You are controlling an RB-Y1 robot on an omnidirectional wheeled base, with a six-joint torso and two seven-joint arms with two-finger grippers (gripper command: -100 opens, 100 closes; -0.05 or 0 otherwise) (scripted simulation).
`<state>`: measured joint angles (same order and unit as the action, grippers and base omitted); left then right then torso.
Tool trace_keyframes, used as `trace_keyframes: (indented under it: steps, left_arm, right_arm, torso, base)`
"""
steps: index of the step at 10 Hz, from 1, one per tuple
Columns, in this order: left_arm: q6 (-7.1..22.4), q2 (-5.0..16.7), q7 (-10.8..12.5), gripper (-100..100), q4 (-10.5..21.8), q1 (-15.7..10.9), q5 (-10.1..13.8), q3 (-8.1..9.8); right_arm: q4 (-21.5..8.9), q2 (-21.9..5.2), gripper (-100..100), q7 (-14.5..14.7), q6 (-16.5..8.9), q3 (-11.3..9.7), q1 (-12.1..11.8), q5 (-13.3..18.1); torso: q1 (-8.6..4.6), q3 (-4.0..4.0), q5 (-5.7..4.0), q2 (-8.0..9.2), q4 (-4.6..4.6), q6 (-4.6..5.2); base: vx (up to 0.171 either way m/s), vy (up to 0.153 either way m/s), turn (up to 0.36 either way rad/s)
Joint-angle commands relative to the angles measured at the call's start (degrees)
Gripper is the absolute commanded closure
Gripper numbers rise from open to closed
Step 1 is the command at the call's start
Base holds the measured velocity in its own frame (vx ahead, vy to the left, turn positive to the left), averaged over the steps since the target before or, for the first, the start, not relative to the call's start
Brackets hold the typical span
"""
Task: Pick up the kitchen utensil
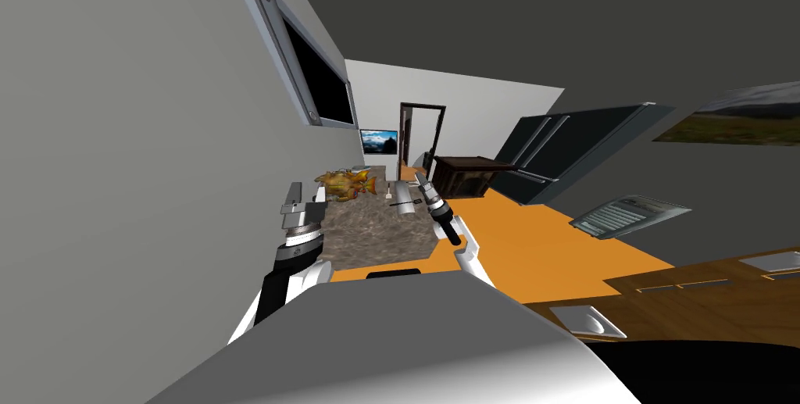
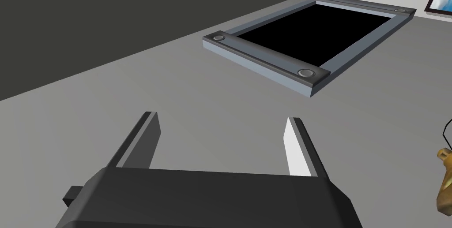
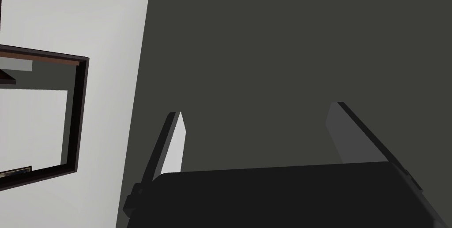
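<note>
- Mottled grey-brown stone tops the counter (image 1: 375,235) just ahead of us, between our two arms.
- On its right part, toward the far end, lies the dark utensil (image 1: 406,202), flat, with its thin handle across the top.
- Just beyond it sit a small pale piece (image 1: 388,191) and a silver cylinder (image 1: 403,188). A golden-orange heap (image 1: 344,184) fills the far left corner.
- Our right gripper (image 1: 420,180) stands at the counter's right edge, close beside the utensil; its fingers (image 3: 174,150) are spread with nothing between them.
- Our left gripper (image 1: 299,198) is raised at the counter's left side, its fingers (image 2: 295,150) wide apart and empty.
</note>
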<state>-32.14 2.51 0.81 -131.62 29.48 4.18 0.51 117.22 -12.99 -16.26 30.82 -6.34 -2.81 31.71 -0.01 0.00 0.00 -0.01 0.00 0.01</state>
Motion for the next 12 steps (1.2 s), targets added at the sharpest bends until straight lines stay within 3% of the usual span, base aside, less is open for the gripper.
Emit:
trace_keyframes:
  steps: [1,9,12]
  left_arm:
    - [0.0,0.0,0.0,0,0.0,0.0,0.0,0.0]
    - [0.0,0.0,0.0,0,0.0,0.0,0.0,0.0]
    - [0.0,0.0,0.0,0,0.0,0.0,0.0,0.0]
  right_arm:
    - [-0.8,-0.33,-100,0.03,0.04,-0.39,1.07,0.35]
    - [-0.8,-0.33,-100,0.03,0.04,-0.39,1.07,0.35]
    - [-6.12,-2.05,-100,-0.77,0.53,-3.23,6.7,1.85]
  torso:
    - [0.0,0.0,0.0,0.0,0.0,0.0]
    - [0.03,0.0,0.01,0.0,0.0,0.0]
    - [0.08,-0.03,0.02,-0.06,-0.01,-0.01]
  base:
    - [-0.009,-0.011,-0.032]
    - [0.002,0.003,0.008]
    - [0.007,0.014,0.014]
